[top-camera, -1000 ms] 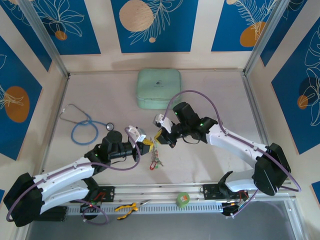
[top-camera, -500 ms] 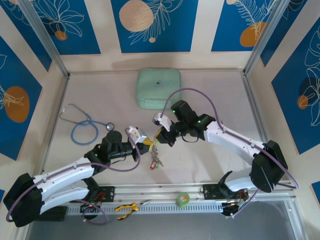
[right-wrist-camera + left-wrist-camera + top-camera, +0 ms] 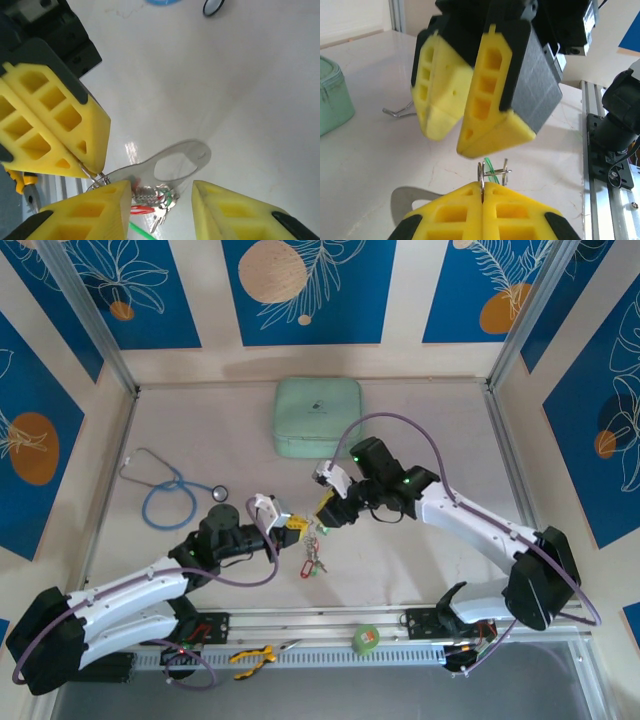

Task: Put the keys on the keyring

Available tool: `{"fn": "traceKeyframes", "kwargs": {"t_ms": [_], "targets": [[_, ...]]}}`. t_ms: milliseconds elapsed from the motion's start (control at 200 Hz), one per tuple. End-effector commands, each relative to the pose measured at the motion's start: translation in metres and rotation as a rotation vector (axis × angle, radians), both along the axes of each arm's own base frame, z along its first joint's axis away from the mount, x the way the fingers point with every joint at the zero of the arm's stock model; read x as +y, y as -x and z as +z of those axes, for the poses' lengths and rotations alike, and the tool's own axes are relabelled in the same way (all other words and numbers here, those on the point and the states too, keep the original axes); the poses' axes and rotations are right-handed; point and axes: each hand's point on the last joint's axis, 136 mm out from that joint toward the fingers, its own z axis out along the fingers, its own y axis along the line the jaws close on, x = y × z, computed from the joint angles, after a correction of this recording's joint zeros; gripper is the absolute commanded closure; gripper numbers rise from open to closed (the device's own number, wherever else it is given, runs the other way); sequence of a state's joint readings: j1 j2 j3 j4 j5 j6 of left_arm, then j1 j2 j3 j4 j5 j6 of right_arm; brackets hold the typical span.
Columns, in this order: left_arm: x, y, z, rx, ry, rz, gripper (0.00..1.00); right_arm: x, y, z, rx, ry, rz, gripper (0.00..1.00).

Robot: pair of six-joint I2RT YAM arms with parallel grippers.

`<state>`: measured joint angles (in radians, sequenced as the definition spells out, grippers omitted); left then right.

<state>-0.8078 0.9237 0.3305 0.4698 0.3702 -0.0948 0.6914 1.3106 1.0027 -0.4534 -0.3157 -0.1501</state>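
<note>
The thin pale oval keyring [image 3: 137, 170] hangs above the bench [image 3: 420, 570], clamped in the left end effector [image 3: 483, 186], silvery tagged keys [image 3: 312, 563] dangling beneath. The right end effector [image 3: 162, 200], fingers apart, should probably close squarely on the loop without twisting it.

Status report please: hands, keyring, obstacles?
Left hand shut on thin pale grey oval keyring. Right hand open near it. Small silvery tagged keys hang below. No obstacle seen.

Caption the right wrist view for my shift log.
Left gripper pinching the keyring, tagged keys bunched under it, in front of the open right gripper.
</note>
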Motion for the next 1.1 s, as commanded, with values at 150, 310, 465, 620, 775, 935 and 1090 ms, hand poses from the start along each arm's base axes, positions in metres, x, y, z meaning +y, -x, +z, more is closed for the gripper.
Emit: {"fn": "traceKeyframes", "kwargs": {"t_ms": [150,310,465,620,775,935,1090], "targets": [[0.000,0.011,0.016,-0.134,0.095,-0.050,1.00,-0.005,0.024,0.016,-0.231,-0.152,0.152,0.62],[0.000,0.014,0.017,-0.164,0.115,-0.064,1.00,0.000,0.034,0.016,-0.201,-0.209,0.205,0.63],[0.001,0.013,0.017,-0.171,0.117,-0.055,1.00,0.007,0.043,0.014,-0.130,-0.228,0.236,0.64],[0.003,0.010,0.017,-0.162,0.112,-0.034,1.00,0.006,0.041,0.002,-0.231,-0.159,0.216,0.64],[0.002,0.009,0.013,-0.144,0.097,-0.032,1.00,0.002,0.032,-0.005,-0.400,-0.090,0.188,0.64],[0.002,0.008,0.011,-0.136,0.090,-0.030,1.00,0.001,0.029,-0.007,-0.485,-0.047,0.180,0.66],[0.001,0.008,0.011,-0.134,0.089,-0.030,1.00,0.004,0.034,-0.006,-0.510,-0.048,0.198,0.68]]}}
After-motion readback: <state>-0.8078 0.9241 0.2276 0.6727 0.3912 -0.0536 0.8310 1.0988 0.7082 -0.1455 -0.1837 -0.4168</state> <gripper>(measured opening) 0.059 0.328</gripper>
